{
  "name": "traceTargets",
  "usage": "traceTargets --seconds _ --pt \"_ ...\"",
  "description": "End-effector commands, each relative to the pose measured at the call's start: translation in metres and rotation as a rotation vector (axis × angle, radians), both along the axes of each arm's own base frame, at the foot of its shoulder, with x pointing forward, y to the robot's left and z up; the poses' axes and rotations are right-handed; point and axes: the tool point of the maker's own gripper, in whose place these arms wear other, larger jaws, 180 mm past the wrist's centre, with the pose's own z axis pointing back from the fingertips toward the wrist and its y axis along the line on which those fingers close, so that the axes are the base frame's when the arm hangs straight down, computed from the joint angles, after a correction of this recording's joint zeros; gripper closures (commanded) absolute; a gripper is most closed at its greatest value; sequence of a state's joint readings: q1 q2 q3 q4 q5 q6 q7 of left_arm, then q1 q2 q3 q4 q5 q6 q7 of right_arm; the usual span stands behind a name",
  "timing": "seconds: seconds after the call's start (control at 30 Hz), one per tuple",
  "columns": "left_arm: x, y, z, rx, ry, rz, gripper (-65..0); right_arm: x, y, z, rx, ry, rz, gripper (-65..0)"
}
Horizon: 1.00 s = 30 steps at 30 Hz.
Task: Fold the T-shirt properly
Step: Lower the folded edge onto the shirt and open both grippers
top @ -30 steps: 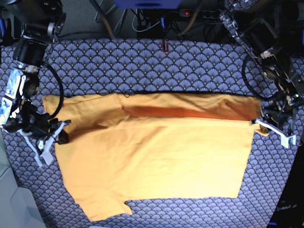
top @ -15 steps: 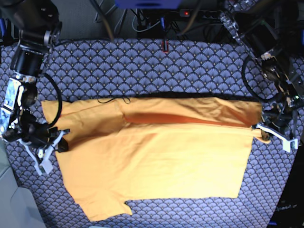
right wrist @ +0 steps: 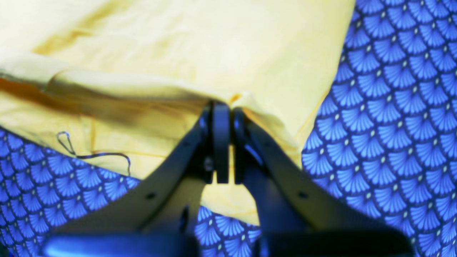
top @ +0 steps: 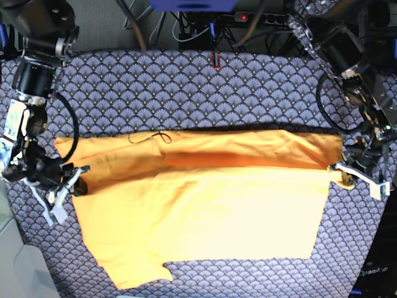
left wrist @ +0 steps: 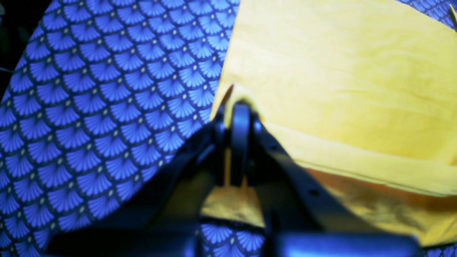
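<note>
The yellow-orange T-shirt [top: 211,205] lies spread on the blue-grey fan-patterned tablecloth [top: 186,93], and its far layer is folded over into a raised ridge [top: 248,155]. My left gripper [top: 345,174] is at the shirt's right corner, shut on the hem [left wrist: 240,110]. My right gripper [top: 73,181] is at the left side, shut on a bunched fold of the shirt [right wrist: 221,109]. A thin dark thread [top: 149,136] curls at the far edge near the collar and also shows as the same thread [right wrist: 93,151] in the right wrist view.
Cables and a power strip [top: 248,17] lie beyond the table's far edge. A small red-outlined mark [top: 215,60] sits at the cloth's far middle. Both arms' dark links stand over the left and right table edges.
Both grippers have shifted a little toward the near side, carrying the shirt's far edge with them. The far fold now lies lower on the cloth, and the thread shows fully.
</note>
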<state>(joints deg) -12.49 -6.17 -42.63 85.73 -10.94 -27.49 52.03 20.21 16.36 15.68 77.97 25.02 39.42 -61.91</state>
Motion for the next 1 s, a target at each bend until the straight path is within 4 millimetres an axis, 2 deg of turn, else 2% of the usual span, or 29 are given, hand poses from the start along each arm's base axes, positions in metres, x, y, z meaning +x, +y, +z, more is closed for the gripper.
traceTargets --seconds 0.0,0.03,0.1,0.3,0.37,0.53,0.63,0.77,0.87,0.97 --pt "0.008 0.006 0.020 0.024 -0.058 0.002 0.0 0.012 -0.003 0.021 -0.001 -0.067 0.007 -0.1" --pt "0.008 0.006 0.019 0.024 -0.057 0.002 0.0 0.012 -0.003 0.021 -0.001 -0.067 0.007 -0.1" --pt "0.009 0.006 0.020 0.021 -0.061 0.001 -5.7 0.012 -0.004 0.021 0.000 -0.067 0.005 -2.0" --pt "0.007 0.004 0.020 0.021 -0.063 0.000 -30.6 0.010 -0.005 0.019 0.001 -0.062 0.001 -19.0" --pt "0.007 0.004 0.020 0.022 -0.062 -0.006 -35.5 0.007 -0.005 0.016 0.001 -0.053 0.001 -23.5" --pt "0.006 0.002 0.019 0.022 -0.058 -0.011 -36.7 0.004 -0.005 0.011 0.001 -0.043 0.001 -28.2" --pt "-0.004 0.003 0.011 0.032 -0.037 -0.010 -36.7 -0.004 -0.008 0.004 -0.008 -0.023 -0.002 -29.3" --pt "-0.024 0.004 -0.001 0.052 -0.003 -0.010 -36.8 -0.010 -0.024 -0.004 -0.024 0.005 -0.022 -29.3" --pt "-0.036 0.004 -0.016 0.047 0.038 -0.012 -36.9 -0.016 -0.046 -0.006 -0.024 0.018 -0.074 -29.3" --pt "-0.046 0.004 -0.025 0.050 0.039 -0.008 -36.9 -0.024 -0.056 -0.016 -0.021 0.052 -0.096 -29.3"
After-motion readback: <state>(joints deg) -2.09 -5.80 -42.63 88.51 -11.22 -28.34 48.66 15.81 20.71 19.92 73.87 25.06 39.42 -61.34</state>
